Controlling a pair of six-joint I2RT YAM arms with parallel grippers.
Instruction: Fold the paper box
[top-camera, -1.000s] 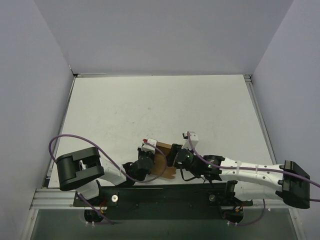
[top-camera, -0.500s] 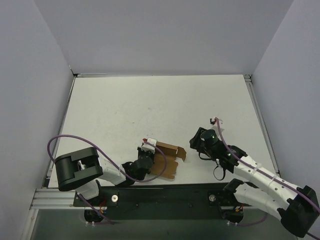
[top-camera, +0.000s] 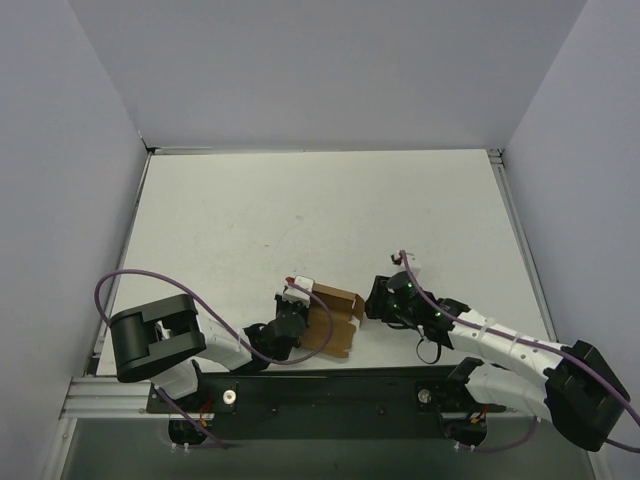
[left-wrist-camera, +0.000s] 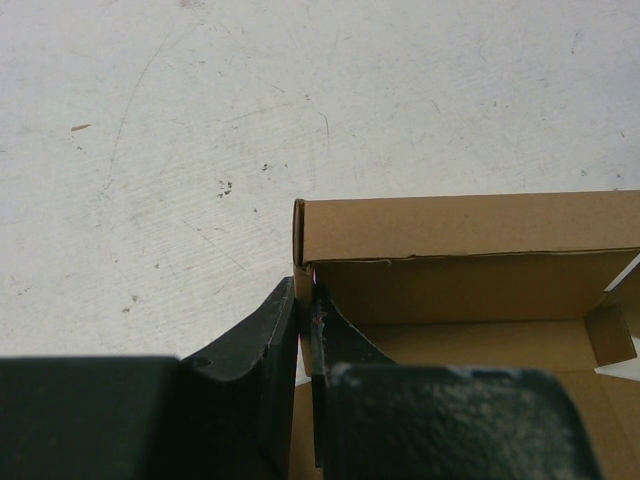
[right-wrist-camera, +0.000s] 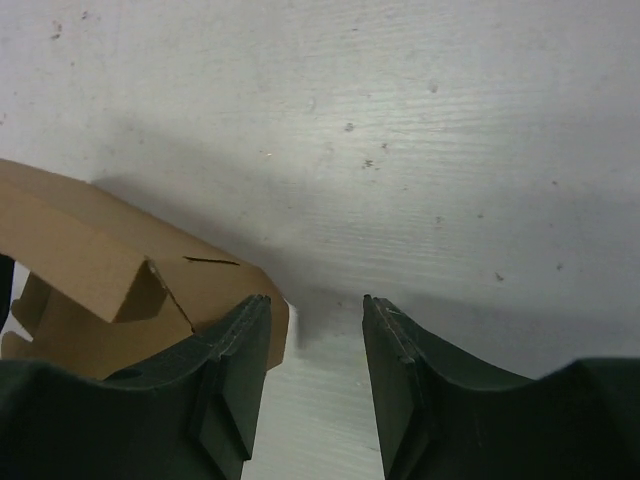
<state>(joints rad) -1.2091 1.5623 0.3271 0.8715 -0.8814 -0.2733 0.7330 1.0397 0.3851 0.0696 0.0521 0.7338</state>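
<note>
Right gripper (top-camera: 378, 298) swings back in toward the paper box (top-camera: 336, 318), fingers spread, just right of it. Left gripper (left-wrist-camera: 305, 305) is pinched on the box's left wall, near edge of the table (top-camera: 300, 210). Far wall's up, right flap loose: roughly halfway, I'd say.

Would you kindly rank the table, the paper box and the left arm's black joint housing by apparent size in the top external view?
1. table, by far the largest.
2. black joint housing, somewhat larger than the box, though it may sit nearer the camera.
3. paper box, smallest.
</note>
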